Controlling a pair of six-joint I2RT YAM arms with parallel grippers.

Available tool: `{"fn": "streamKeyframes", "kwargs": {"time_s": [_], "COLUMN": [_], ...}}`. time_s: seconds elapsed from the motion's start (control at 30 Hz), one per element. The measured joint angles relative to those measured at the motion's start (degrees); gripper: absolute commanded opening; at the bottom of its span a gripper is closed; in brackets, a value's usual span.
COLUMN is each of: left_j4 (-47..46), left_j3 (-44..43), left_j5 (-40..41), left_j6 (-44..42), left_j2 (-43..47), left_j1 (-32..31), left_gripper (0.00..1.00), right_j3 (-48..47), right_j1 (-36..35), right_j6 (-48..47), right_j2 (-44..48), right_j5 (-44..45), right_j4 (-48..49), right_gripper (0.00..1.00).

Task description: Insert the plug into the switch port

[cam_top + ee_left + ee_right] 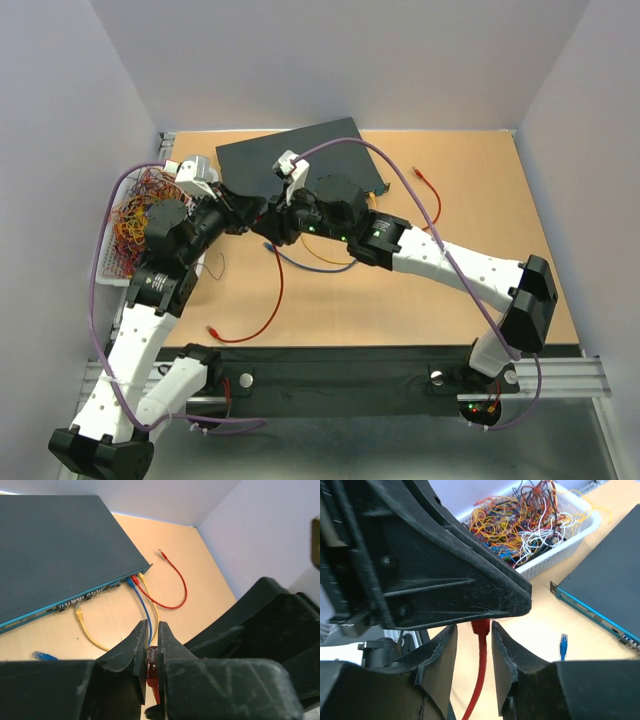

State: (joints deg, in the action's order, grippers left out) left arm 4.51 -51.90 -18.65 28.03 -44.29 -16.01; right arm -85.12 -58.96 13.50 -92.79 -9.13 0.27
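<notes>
The switch [300, 150] is a flat dark blue-grey box at the back of the table; its socket face [75, 602] shows in the left wrist view, with blue, red and yellow cables plugged in at its right end. My left gripper [151, 640] is shut on a red plug [151, 662], held apart from the socket face in front of it. The plug's red cable [480, 670] hangs down between the jaws of my right gripper [474, 635], which is open, with a gap on each side of the cable. Both grippers meet just in front of the switch [262, 225].
A white wire basket [535, 525] full of tangled cables stands at the table's left. A loose blue plug [563, 642] and a loose yellow plug [78, 612] lie near the socket face. A red cable [432, 200] lies at the right, another red cable [262, 310] in front.
</notes>
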Motion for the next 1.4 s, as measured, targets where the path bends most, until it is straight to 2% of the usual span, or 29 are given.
{"fn": "streamKeyframes", "kwargs": {"time_s": [0.17,0.27,0.47,0.57,0.63,0.7,1.4], "left_j4": [0.00,0.00,0.00,0.02,0.00,0.00,0.00], "left_j3": [0.00,0.00,0.00,0.00,0.00,0.00,0.00], "left_j5": [0.00,0.02,0.02,0.04,0.07,0.07,0.79], "left_j6": [0.15,0.15,0.15,0.15,0.15,0.15,0.13], "left_j2": [0.11,0.35,0.39,0.39,0.39,0.39,0.37], "left_j1": [0.00,0.00,0.00,0.00,0.00,0.00,0.00], "left_gripper": [0.00,0.00,0.00,0.00,0.00,0.00,0.00], "right_j3": [-0.02,-0.02,-0.02,-0.02,-0.02,-0.02,-0.02], "right_j1": [0.00,0.00,0.00,-0.07,-0.28,-0.37,-0.74], "right_j6": [0.04,0.11,0.22,0.22,0.20,0.11,-0.24], "right_j2": [-1.05,-1.05,-1.05,-1.05,-1.05,-1.05,-0.59], "right_j5": [1.60,2.78,3.80,4.00,4.35,4.90,8.55], "right_j4": [-0.63,-0.72,-0.72,-0.70,-0.72,-0.72,-0.79], "right_gripper": [0.37,0.30,0.29,0.32,0.39,0.40,0.39]}}
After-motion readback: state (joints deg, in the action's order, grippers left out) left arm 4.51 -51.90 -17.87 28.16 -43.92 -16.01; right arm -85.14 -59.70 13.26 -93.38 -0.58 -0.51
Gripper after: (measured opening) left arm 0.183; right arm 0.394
